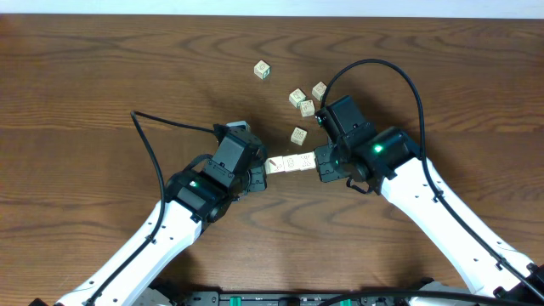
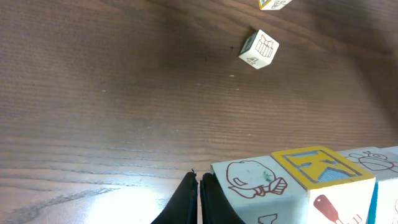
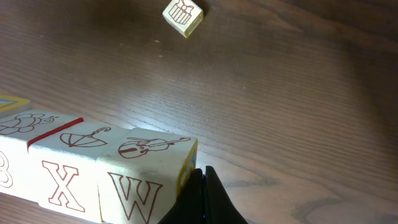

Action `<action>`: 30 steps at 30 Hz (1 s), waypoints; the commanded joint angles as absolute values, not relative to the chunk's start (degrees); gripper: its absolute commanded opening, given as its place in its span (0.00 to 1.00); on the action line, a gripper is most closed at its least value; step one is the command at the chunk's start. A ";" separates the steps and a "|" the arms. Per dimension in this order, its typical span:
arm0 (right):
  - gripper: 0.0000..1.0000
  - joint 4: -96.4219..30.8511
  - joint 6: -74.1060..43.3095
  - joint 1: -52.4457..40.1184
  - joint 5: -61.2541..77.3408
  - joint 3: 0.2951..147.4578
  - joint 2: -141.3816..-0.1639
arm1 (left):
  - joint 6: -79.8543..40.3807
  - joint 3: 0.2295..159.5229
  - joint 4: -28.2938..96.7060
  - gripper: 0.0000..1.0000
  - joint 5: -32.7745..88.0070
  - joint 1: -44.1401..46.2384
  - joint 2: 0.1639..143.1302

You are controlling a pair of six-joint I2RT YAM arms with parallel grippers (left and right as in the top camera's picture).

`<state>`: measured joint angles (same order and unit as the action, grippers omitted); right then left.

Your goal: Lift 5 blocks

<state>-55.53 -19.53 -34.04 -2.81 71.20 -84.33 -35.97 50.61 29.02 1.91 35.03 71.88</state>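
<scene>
Two arms used as a single clamp. I have the left jaws closed on nothing, their paired tips butted against one end of the row of blocks (image 1: 290,163). The right jaws, likewise closed and empty, press the opposite end. I judge that shut tips are used because each cube is too small to pinch together with its neighbours. Squeezed end to end, the cubes should behave as one rigid bar, so several can rise at once. The row spans the gap between the two wrists. It hangs well clear of the worktop, but I cannot tell from these views whether it numbers exactly five. Five loose blocks lie on the far side of the row. One (image 1: 298,135) sits near the row's middle, three (image 1: 307,108) cluster further out, and one (image 1: 263,70) lies well apart beyond those. The blocks are pale cream cubes with printed faces. Those in the row show red outlined letters W and X, a violin, an umbrella, a blue K in a yellow frame and a figure with a green touch.
</scene>
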 commanded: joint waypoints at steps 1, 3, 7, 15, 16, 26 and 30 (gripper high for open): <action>0.01 -52.14 -19.25 -39.11 25.17 74.32 -84.20 | -34.98 57.84 24.21 0.07 20.58 38.98 70.26; 0.01 -52.14 -19.25 -39.11 25.17 74.32 -84.20 | -34.98 57.84 24.21 0.07 20.58 38.98 70.26; 0.01 -52.14 -19.25 -39.11 25.15 74.32 -84.20 | -34.98 57.84 24.25 0.08 20.58 38.98 70.26; 0.01 -52.14 -19.25 -39.11 24.91 74.32 -84.20 | -34.98 57.91 24.80 0.07 20.58 38.98 69.80; 0.01 -52.14 -19.25 -39.11 24.88 74.32 -84.20 | -34.98 57.91 24.82 0.07 20.58 38.98 69.63; 0.01 -52.14 -19.25 -39.11 24.91 74.32 -84.20 | -34.98 57.93 24.84 0.07 20.58 38.98 68.73; 0.01 -52.14 -19.25 -39.11 24.91 74.32 -84.20 | -34.98 57.95 24.84 0.07 20.60 38.98 68.62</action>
